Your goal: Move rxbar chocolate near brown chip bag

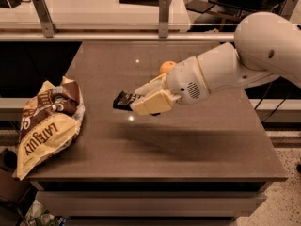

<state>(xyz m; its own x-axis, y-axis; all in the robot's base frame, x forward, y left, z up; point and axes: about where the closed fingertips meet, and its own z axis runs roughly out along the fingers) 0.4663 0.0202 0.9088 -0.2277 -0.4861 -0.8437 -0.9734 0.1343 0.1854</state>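
Brown tabletop point(197, 140) in the camera view: the gripper point(140, 101) hangs above mid-table, starting to open around the rxbar chocolate point(122, 100). The bar's free end points toward the brown chip bag point(47, 121), which lies well apart at the table's edge. An orange point(165, 67) sits behind the gripper.

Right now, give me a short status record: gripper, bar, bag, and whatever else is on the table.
gripper: over the table's middle, pointing left, starting to open around the bar
rxbar chocolate: held at one end, lifted clear of the table, its free end towards the bag
brown chip bag: lying at the table's left edge, partly overhanging it, apart from the bar
orange: on the table behind the gripper, partly hidden by it
table: dark top
task state: bar not yet set down near the bag
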